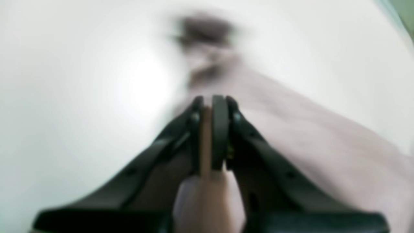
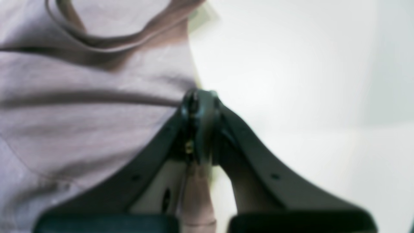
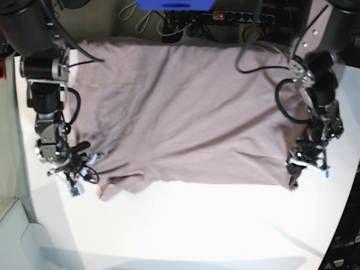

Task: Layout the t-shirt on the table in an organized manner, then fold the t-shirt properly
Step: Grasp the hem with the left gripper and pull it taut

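Note:
The mauve-pink t-shirt [image 3: 185,112] lies spread wide over the white table [image 3: 197,225], with wrinkles toward its lower left. My left gripper [image 3: 293,179] is at the shirt's right lower corner. In the left wrist view that gripper [image 1: 212,103] is shut on a fold of the t-shirt [image 1: 323,145], which trails off to the right over the table [image 1: 64,97]. My right gripper [image 3: 89,158] is at the shirt's left edge. In the right wrist view it [image 2: 197,97] is shut on the t-shirt [image 2: 81,123], whose collar shows at the top left, with bare table [image 2: 307,81] on the right.
A power strip [image 3: 242,17] and cables run along the back edge, beside a blue object [image 3: 174,4]. A black cable [image 3: 253,62] loops over the shirt's upper right part. The table's front right edge curves away into dark surroundings.

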You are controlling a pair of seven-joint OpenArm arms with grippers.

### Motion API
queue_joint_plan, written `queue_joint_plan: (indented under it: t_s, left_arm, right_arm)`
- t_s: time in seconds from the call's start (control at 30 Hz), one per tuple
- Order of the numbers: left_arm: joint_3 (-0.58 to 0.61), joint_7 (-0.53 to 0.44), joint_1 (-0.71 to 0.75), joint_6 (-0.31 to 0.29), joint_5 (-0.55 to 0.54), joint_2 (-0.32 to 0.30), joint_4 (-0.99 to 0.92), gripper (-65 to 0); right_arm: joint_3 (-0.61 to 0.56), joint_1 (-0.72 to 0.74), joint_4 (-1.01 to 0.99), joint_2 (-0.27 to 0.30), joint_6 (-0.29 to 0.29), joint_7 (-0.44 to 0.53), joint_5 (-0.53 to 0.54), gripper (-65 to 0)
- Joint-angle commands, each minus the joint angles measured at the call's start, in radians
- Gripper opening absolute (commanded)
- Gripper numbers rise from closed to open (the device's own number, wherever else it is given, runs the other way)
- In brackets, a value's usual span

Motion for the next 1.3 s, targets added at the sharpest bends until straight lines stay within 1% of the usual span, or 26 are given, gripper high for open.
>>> queue_joint_plan:
  t_s: [0.0, 0.1, 0.27, 0.33, 0.4, 0.47, 0.5, 0.6, 0.63, 0.7, 0.73, 0.77, 0.8, 0.83, 0.93, 1.0, 1.2, 1.27]
  left_arm:
    - [0.002, -0.054, -0.052, -0.014, -0.02, -0.03, -0.016, -60.0]
    - [0.002, -0.064, -0.086, -0.014, -0.018, -0.081, -0.027, -60.0]
    - [0.002, -0.063, -0.136, -0.014, -0.018, -0.132, -0.021, -60.0]
    - [0.001, -0.02, -0.152, -0.014, -0.027, -0.141, -0.019, -60.0]
    - [-0.002, 0.049, -0.161, -0.014, -0.027, -0.139, -0.007, -60.0]
    - [-0.004, 0.097, -0.159, -0.015, -0.027, -0.125, 0.036, -60.0]
    - [-0.004, 0.12, -0.158, -0.021, -0.027, -0.106, 0.06, -60.0]
    - [0.002, 0.169, -0.132, -0.023, -0.027, -0.012, 0.135, -60.0]
    - [0.002, 0.184, -0.118, -0.015, -0.02, 0.019, 0.175, -60.0]
    - [0.004, 0.204, -0.09, -0.014, -0.017, 0.074, 0.26, -59.8]
    - [0.004, 0.213, -0.078, -0.012, -0.015, 0.091, 0.297, -59.7]
    - [0.004, 0.226, -0.069, -0.003, -0.004, 0.106, 0.327, -59.6]
    - [0.004, 0.235, -0.064, 0.022, 0.016, 0.118, 0.35, -58.3]
    - [0.004, 0.239, -0.061, 0.052, 0.036, 0.131, 0.375, -54.9]
    - [0.004, 0.244, -0.046, 0.105, 0.065, 0.142, 0.415, -42.7]
    - [0.002, 0.236, -0.03, 0.109, 0.065, 0.142, 0.429, -38.7]
    - [0.002, 0.23, -0.034, 0.112, 0.065, 0.143, 0.416, -37.9]
    - [0.007, 0.203, -0.043, 0.112, 0.066, 0.145, 0.409, -37.9]
  right_arm:
    - [0.007, 0.005, -0.006, 0.021, -0.01, -0.082, -0.041, -65.0]
    - [0.051, 0.004, -0.009, 0.029, -0.01, -0.054, -0.043, -65.0]
    - [0.067, 0.002, -0.009, 0.035, -0.01, -0.053, -0.046, -65.0]
    - [0.067, 0.002, -0.006, 0.03, -0.01, -0.054, -0.046, -65.0]
    - [0.067, 0.002, -0.006, 0.027, -0.01, -0.054, -0.046, -65.0]
    - [0.067, 0.002, -0.007, 0.019, -0.01, -0.054, -0.046, -65.0]
    - [0.067, 0.002, -0.007, 0.013, -0.01, -0.054, -0.046, -65.0]
    - [0.064, 0.001, -0.007, 0.007, -0.01, -0.054, -0.046, -65.0]
    - [0.064, 0.001, -0.007, 0.007, -0.01, -0.054, -0.046, -65.0]
    - [0.064, -0.001, -0.007, 0.007, -0.01, -0.054, -0.046, -65.0]
    - [0.064, -0.001, -0.009, 0.006, -0.01, -0.054, -0.046, -65.0]
    - [0.064, -0.001, -0.009, 0.006, -0.01, -0.054, -0.046, -65.0]
    - [0.064, -0.001, -0.009, 0.006, -0.01, -0.054, -0.046, -65.0]
    - [0.064, -0.001, -0.009, 0.006, -0.01, -0.054, -0.046, -65.0]
    - [0.064, -0.001, -0.007, 0.006, -0.008, -0.054, -0.044, -65.0]
    - [0.064, -0.001, -0.007, 0.006, -0.008, -0.054, -0.044, -65.0]
    - [0.064, -0.001, -0.009, 0.006, -0.008, -0.054, -0.041, -65.0]
    - [0.064, -0.012, -0.004, 0.006, -0.008, -0.053, -0.041, -65.0]
